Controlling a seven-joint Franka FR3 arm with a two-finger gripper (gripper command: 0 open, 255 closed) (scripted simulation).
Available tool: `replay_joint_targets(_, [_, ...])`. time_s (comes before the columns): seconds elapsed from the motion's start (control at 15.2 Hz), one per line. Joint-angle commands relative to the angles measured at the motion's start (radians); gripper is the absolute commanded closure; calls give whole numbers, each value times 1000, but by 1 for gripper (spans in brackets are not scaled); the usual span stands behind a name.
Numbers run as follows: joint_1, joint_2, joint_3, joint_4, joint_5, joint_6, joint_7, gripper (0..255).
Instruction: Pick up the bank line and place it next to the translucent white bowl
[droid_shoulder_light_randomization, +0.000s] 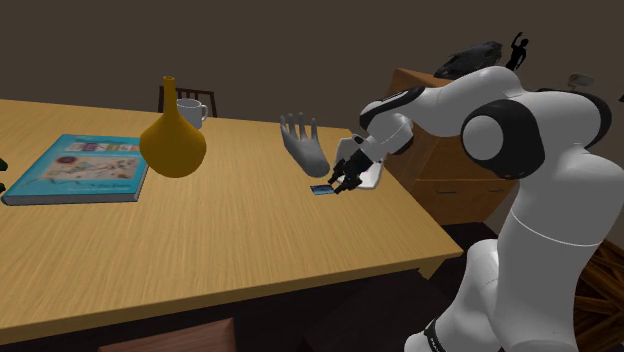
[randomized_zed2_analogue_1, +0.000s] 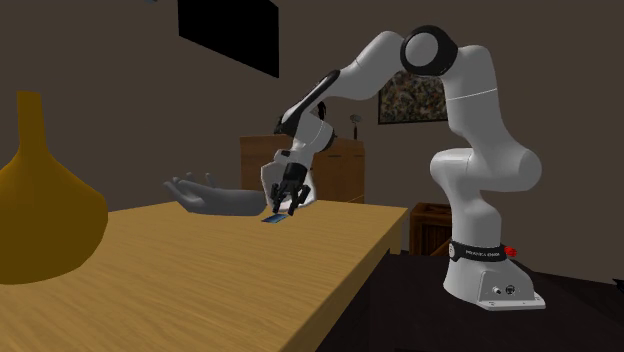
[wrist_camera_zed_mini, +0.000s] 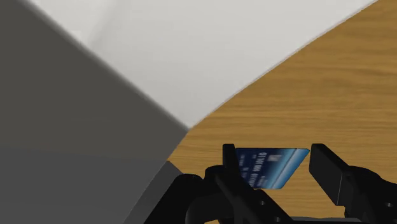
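Gripper (wrist_camera_zed_mini: 272, 156) is open. Fingers stand apart w/ the blue bank card (wrist_camera_zed_mini: 270, 168) in the gap. One finger (wrist_camera_zed_mini: 229, 159) overlaps the card's edge, and the other finger sits just off its far corner w/ a thin gap, so not clamped.

Shoulder view: gripper (droid_shoulder_light_randomization: 340, 185) is tipped down low over the table (droid_shoulder_light_randomization: 230, 240), and the card (droid_shoulder_light_randomization: 321, 190) is at its tips toward that view's left. Can't tell if the card is flat on the wood or slightly off it. Second ext. view shows the same: card (randomized_zed2_analogue_1: 273, 218) is right under the gripper (randomized_zed2_analogue_1: 288, 207), near the table's (randomized_zed2_analogue_1: 250, 270) far edge.

White bowl (wrist_camera_zed_mini: 210, 51) is very close, just beyond the card in the wrist view. In the shoulder view it (droid_shoulder_light_randomization: 376, 180) sits right behind the gripper, at the table corner.

A grey hand sculpture (droid_shoulder_light_randomization: 303, 145) stands palm up just beside the gripper on the shoulder view's left (randomized_zed2_analogue_1: 210, 197).

Farther out along the table are a mustard vase (droid_shoulder_light_randomization: 172, 140) (randomized_zed2_analogue_1: 40, 210), a white mug (droid_shoulder_light_randomization: 192, 112) behind it, and a teal book (droid_shoulder_light_randomization: 78, 168) lying flat, all well apart from the card.

A wooden dresser (droid_shoulder_light_randomization: 440, 160) (randomized_zed2_analogue_1: 340, 165) is past the table end. The arm's stand (randomized_zed2_analogue_1: 495, 285) is beside the table.
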Motion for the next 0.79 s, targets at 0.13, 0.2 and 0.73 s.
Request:
replay_joint_targets(0.13, [-1, 1, 1, 0, 1, 0, -1, 0])
replay_joint_targets(0.2, [0, 1, 1, 0, 1, 0, 0, 0])
replay_joint_targets(0.73, [19, -91, -74, 30, -122, -49, 62, 0])
